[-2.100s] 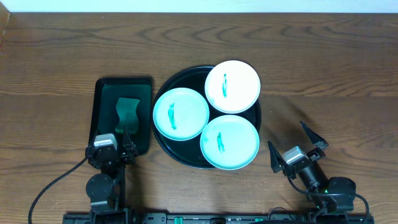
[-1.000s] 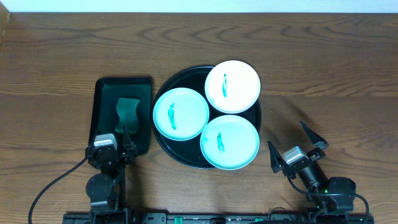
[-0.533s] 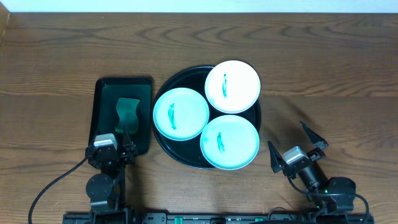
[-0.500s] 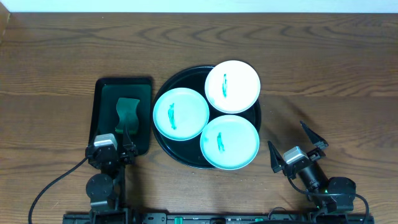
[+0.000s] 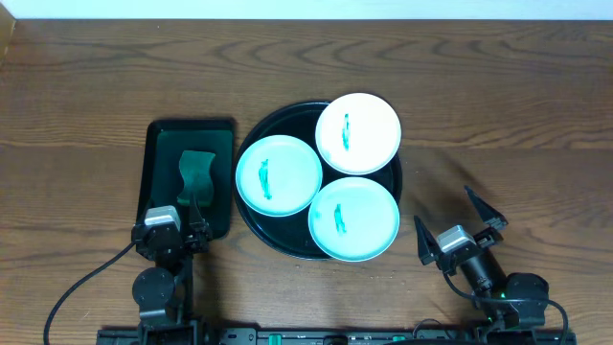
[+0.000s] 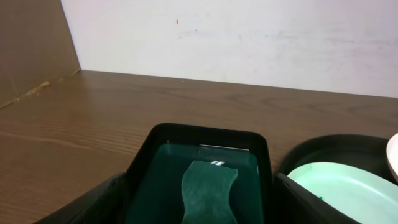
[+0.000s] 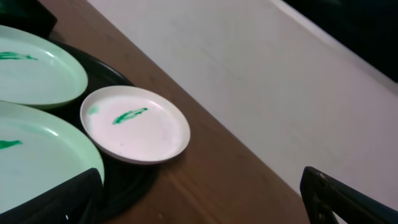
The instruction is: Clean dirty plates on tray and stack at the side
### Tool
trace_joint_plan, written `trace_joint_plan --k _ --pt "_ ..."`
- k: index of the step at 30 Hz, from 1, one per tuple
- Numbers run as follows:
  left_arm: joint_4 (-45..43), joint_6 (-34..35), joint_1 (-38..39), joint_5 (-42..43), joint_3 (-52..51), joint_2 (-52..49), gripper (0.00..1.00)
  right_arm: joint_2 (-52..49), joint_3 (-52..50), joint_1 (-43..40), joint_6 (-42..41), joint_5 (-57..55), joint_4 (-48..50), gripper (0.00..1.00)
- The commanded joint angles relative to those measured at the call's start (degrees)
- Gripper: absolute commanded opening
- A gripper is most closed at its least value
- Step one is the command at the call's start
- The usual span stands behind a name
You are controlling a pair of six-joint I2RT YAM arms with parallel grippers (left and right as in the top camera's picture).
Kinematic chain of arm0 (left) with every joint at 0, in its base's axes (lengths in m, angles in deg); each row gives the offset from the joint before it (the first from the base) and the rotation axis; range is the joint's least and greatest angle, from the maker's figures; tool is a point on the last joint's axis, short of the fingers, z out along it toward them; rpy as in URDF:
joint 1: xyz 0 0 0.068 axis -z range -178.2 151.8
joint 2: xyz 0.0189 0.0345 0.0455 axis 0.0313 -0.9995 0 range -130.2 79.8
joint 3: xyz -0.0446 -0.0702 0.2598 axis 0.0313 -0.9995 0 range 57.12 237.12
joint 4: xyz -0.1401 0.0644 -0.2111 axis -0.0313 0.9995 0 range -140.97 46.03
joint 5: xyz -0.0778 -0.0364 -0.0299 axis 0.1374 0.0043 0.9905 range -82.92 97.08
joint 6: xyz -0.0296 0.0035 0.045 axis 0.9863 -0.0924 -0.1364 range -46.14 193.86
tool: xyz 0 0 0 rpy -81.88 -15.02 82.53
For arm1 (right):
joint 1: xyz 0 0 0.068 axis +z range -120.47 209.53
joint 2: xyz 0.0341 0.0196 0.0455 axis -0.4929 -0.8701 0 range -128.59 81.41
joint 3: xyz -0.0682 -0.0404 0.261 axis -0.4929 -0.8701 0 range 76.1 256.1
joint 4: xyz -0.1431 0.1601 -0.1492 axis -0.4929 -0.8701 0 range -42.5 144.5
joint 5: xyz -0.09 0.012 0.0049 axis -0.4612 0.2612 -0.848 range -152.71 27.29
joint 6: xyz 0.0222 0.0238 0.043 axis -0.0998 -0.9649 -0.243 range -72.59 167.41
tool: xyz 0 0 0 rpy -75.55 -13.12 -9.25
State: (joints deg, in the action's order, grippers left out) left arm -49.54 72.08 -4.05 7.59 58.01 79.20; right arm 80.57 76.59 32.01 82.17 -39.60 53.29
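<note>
Three small white plates, each with a teal smear, lie on the round black tray point(image 5: 273, 230): the left plate point(image 5: 279, 174), the far plate point(image 5: 357, 133) overhanging the rim, and the near plate point(image 5: 353, 218). My left gripper point(image 5: 194, 207) is open and empty, well above the near end of the green sponge point(image 5: 196, 171). My right gripper point(image 5: 454, 223) is open and empty over bare wood right of the tray. The right wrist view shows the far plate point(image 7: 137, 130), the left plate point(image 7: 37, 68), the near plate point(image 7: 37, 168) and my right gripper point(image 7: 208, 205).
A small rectangular dark tray point(image 5: 158, 163) holding the sponge stands left of the round tray. In the left wrist view the sponge point(image 6: 208, 190) lies between my left gripper's fingers point(image 6: 199, 213), with the round tray point(image 6: 336, 146) at right. Brown wood tabletop point(image 5: 508, 125) surrounds both trays.
</note>
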Motion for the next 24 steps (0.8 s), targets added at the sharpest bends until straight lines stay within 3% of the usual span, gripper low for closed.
trace_joint_plan --k 1,10,16,20,24 --pt "2.7 -0.8 -0.2 -1.2 -0.7 0.3 0.73 0.5 -0.2 -0.7 0.9 3.6 0.3 0.99" --pt "1.1 -0.8 -0.2 -1.2 0.1 0.0 0.73 0.4 0.7 -0.7 -15.2 6.0 4.7 0.99" --pt "6.0 -0.1 -0.2 -1.1 10.4 -8.7 0.73 -4.5 8.0 -0.7 -16.1 7.4 4.8 0.99" --pt "12.3 -0.1 -0.2 -0.8 21.4 -21.1 0.73 -15.8 17.1 -0.7 -16.1 10.9 4.7 0.99" --pt "22.2 -0.2 -0.2 2.1 37.8 -38.5 0.73 -35.7 31.3 -0.7 -16.0 17.3 0.6 0.99"
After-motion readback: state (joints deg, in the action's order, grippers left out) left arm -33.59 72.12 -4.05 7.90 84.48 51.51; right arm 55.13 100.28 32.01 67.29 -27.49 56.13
